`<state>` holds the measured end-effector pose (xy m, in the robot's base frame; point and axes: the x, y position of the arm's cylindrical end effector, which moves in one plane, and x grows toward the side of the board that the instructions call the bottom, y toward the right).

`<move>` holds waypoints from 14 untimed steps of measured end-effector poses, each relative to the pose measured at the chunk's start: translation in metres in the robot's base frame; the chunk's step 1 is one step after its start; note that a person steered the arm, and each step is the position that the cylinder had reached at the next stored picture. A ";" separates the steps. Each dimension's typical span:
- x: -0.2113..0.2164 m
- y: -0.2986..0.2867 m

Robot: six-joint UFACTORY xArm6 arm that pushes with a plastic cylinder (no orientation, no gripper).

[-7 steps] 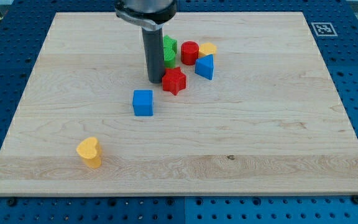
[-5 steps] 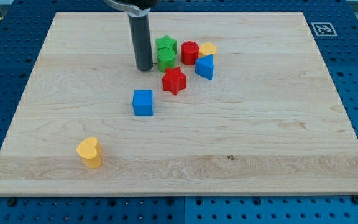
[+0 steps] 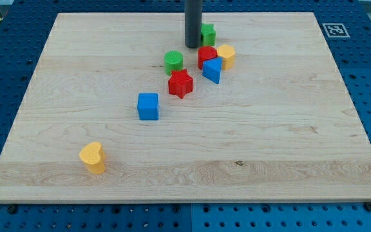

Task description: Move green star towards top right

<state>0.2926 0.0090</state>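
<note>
The green star [image 3: 208, 33] sits near the top middle of the wooden board [image 3: 288, 116], partly hidden behind my rod. My tip [image 3: 192, 45] rests on the board right against the star's left side. Just below the star are a red cylinder [image 3: 206, 57] and a yellow block [image 3: 226, 56].
A green cylinder [image 3: 174, 62], a red star [image 3: 180, 83] and a blue triangular block [image 3: 212, 69] cluster below the tip. A blue cube [image 3: 148, 106] lies lower left, a yellow heart [image 3: 93, 157] near the bottom left. A marker tag [image 3: 334, 29] is at the top right corner.
My tip has swung from left of the cluster up and to the right. The green star has slid up and right, away from the green cylinder. The red cylinder and yellow block shifted slightly right.
</note>
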 end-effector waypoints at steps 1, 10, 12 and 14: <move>-0.009 0.030; -0.009 0.164; -0.026 0.183; -0.033 0.186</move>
